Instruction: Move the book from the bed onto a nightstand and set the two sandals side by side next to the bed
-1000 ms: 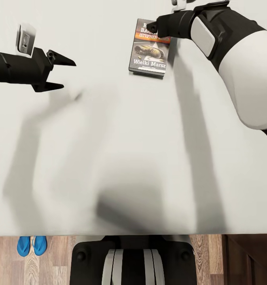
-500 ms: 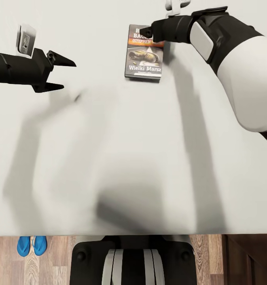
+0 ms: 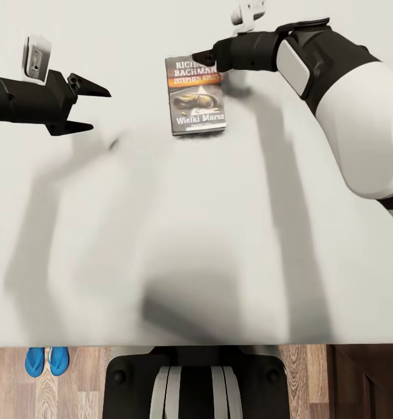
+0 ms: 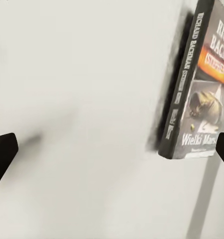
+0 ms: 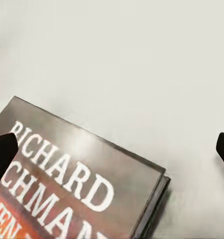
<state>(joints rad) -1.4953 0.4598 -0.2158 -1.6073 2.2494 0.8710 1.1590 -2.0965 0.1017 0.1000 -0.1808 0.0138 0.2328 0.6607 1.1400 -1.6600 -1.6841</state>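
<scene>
the small thin paperback book (image 3: 197, 95) with its dark cover, white "richard bachman" lettering and orange band lies flat on the plain pale grey-white mattress of the bed (image 3: 161, 233), far from the near edge. so by my reckoning the book step is not done: it is on the bed and on no nightstand, and i see no nightstand top here. the pair of small bright blue flip-flop sandals (image 3: 46, 361) lie side by side on the wood-plank floor (image 3: 74, 384) just beside the bed's edge, which looks to me like that half is already settled.

my right pincer (image 3: 206, 58) is stretched across from the right with its dark tips at the book's top corner; in the right wrist view the tips stand wide apart, one over the cover (image 5: 82, 184), gripping nothing. my left pincer (image 3: 90, 108) hangs level over bare mattress, well apart from the book, its two pointed fingers spread and empty, aimed toward the book's spine (image 4: 179, 94).
</scene>
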